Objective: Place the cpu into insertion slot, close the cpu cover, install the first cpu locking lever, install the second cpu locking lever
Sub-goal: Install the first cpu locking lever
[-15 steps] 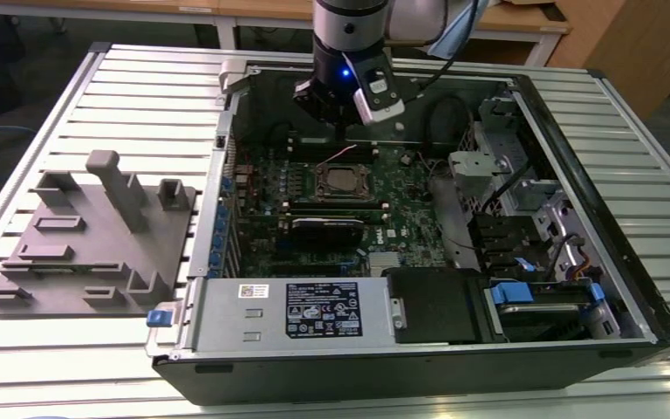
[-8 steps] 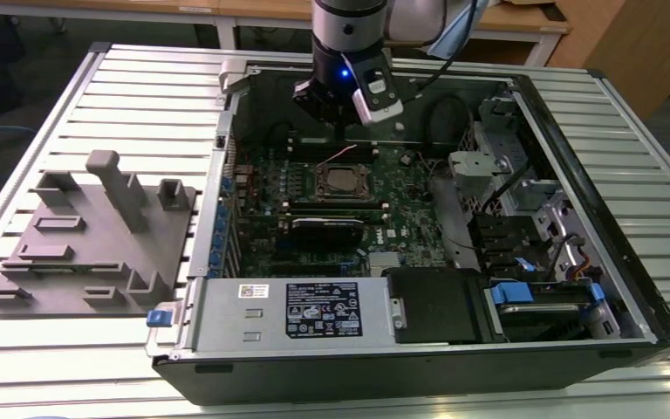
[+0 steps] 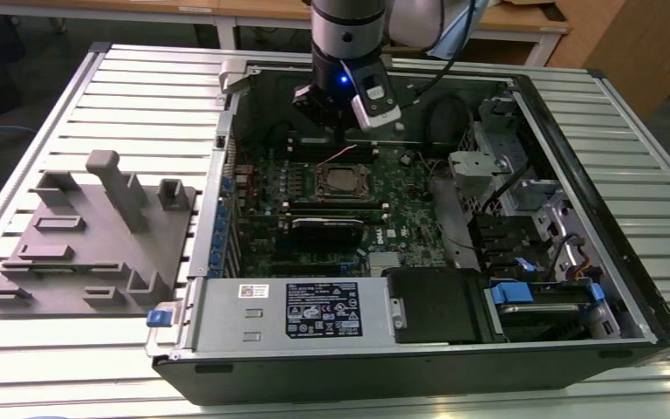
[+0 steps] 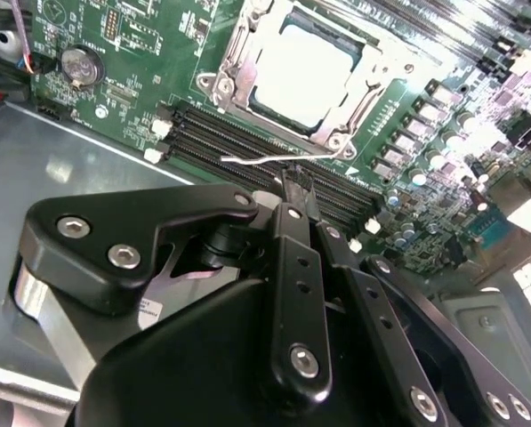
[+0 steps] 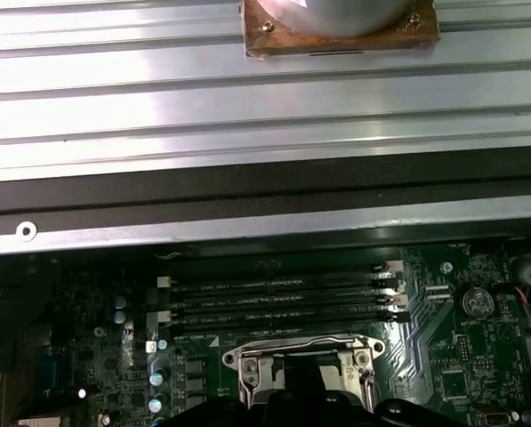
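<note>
Hovering over the green board [image 3: 347, 188] inside the open black pc case [image 3: 614, 288], black gripper [image 4: 293, 191] w/ fingers pressed together, holding nothing. Dull silver square cpu [image 4: 302, 71] sits in silvery-rimmed insertion slot [image 3: 341, 181], thin metal cover frame [image 4: 234, 62] around it.

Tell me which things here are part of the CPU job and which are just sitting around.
Part of the job:
cpu
insertion slot
cpu cover
locking lever
pincer

Just sitting around:
grey fixture block
power supply
coin battery
</note>
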`<state>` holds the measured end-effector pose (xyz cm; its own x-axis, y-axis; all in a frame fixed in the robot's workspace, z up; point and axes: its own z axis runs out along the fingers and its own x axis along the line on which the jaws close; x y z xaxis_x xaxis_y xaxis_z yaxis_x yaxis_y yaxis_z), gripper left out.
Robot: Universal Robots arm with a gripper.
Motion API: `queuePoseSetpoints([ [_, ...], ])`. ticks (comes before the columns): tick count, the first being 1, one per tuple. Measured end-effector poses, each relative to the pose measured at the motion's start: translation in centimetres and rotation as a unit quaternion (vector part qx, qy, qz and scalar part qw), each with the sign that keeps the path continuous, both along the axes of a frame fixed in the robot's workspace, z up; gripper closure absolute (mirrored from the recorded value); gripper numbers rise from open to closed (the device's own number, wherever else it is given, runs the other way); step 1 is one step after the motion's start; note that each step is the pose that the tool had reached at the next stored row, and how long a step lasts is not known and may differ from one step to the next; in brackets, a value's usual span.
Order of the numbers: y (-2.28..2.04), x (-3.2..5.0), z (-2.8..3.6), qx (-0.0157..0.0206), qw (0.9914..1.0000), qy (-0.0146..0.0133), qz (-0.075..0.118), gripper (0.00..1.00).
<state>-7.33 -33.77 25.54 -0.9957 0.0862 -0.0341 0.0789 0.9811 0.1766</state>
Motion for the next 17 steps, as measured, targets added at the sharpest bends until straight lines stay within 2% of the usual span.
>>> queuePoseSetpoints([
  [5,0.48,0.00,-0.18,0.0001,1.00000,-0.0001,0.000,0.90],
  [11,0.52,0.00,-1.16,0.0001,1.00000,-0.0001,0.000,0.90],
  [14,0.60,0.00,-1.23,0.0000,1.00000,0.0000,0.000,0.90],
  [17,0.92,0.00,-1.33,0.0001,1.00000,-0.0001,0.000,0.90],
])
